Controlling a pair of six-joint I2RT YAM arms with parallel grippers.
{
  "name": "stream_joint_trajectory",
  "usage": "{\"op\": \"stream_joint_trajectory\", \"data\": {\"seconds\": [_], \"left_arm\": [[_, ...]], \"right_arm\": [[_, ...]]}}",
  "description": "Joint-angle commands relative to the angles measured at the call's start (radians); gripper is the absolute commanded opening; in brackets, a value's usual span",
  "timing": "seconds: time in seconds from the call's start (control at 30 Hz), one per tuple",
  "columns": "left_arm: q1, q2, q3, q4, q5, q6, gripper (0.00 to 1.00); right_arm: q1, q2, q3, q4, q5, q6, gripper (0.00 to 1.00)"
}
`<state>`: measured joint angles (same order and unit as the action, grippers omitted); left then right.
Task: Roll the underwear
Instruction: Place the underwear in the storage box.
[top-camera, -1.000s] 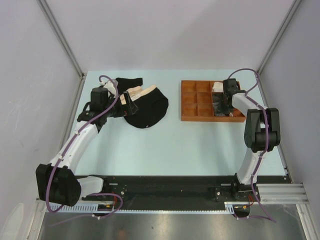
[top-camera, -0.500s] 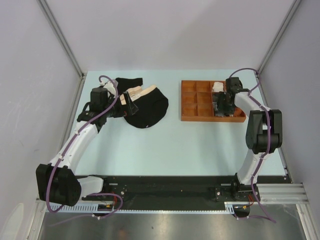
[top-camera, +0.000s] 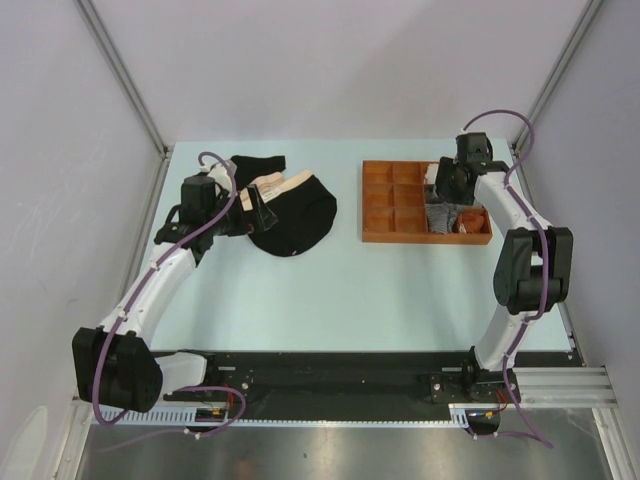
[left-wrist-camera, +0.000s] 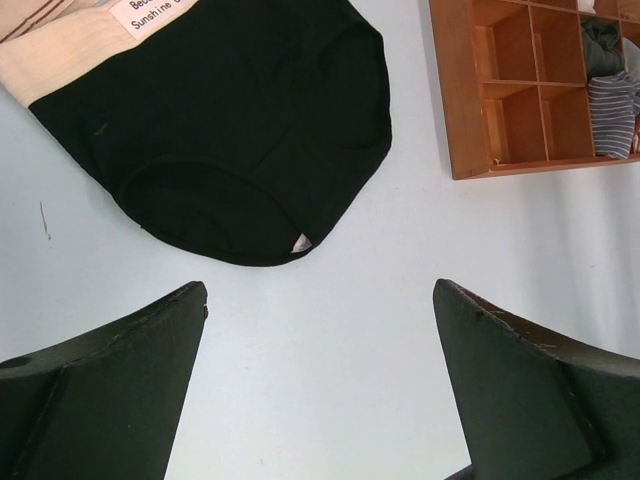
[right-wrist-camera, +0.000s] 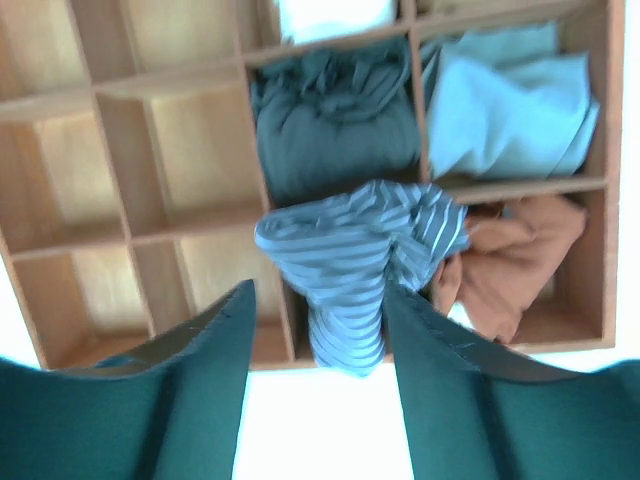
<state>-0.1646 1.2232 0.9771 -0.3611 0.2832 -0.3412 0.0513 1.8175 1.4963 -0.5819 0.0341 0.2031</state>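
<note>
Left gripper (left-wrist-camera: 320, 288) hangs with jaws spread wide, holding nothing. The flat black brief (left-wrist-camera: 230, 130) lies just beyond its tips, beige waistband (left-wrist-camera: 60, 60) at the far-left end, so this arm looks the nearer for rolling it. Right gripper (right-wrist-camera: 318, 292) stands parted and released over the striped roll (right-wrist-camera: 350, 250), which is tucked in the tray (top-camera: 372, 238) at far right.

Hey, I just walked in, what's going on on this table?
Two robot arms are working through a pile of underwear. The right gripper hangs open over a brown tray, where the striped boxer sits bunched up among other folded cloth. The left gripper hovers open near a black brief that lies flat on the table, not yet rolled. A second black brief lies farther back.
</note>
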Motion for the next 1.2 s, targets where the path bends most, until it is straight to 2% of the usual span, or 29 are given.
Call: {"op": "stream_joint_trajectory", "data": {"seconds": [0.0,0.07,0.17,0.37,0.53,0.7,0.93,1.07,1.17], "left_arm": [[0.011,-0.014,-0.006,0.034,0.028,-0.012,1.0],[0.011,-0.013,-0.008,0.034,0.027,-0.012,1.0],[0.014,-0.014,-0.006,0.034,0.027,-0.012,1.0],[0.017,-0.013,-0.009,0.036,0.031,-0.015,1.0],[0.019,-0.014,-0.009,0.036,0.03,-0.013,1.0],[0.02,-0.03,-0.012,0.031,0.002,-0.002,1.0],[0.02,-0.041,-0.011,0.01,-0.171,-0.007,1.0],[0.028,0.03,0.03,-0.031,-0.256,-0.061,1.0],[0.083,0.096,0.005,0.026,-0.263,-0.161,0.96]], "right_arm": [[0.005,0.077,0.062,0.024,0.075,-0.014,0.51],[0.002,0.103,0.061,0.008,0.104,-0.002,0.42],[0.004,0.135,0.021,0.011,0.107,0.013,0.36],[0.005,0.187,-0.047,0.01,0.131,0.042,0.32],[0.005,0.241,-0.082,0.027,0.116,0.05,0.34],[0.009,0.266,-0.084,0.039,0.081,0.056,0.4],[0.027,0.042,-0.032,-0.04,0.033,0.009,0.66],[0.122,-0.014,0.123,-0.119,0.11,-0.017,0.68],[0.229,-0.035,0.153,-0.111,0.101,0.004,0.68]]}}
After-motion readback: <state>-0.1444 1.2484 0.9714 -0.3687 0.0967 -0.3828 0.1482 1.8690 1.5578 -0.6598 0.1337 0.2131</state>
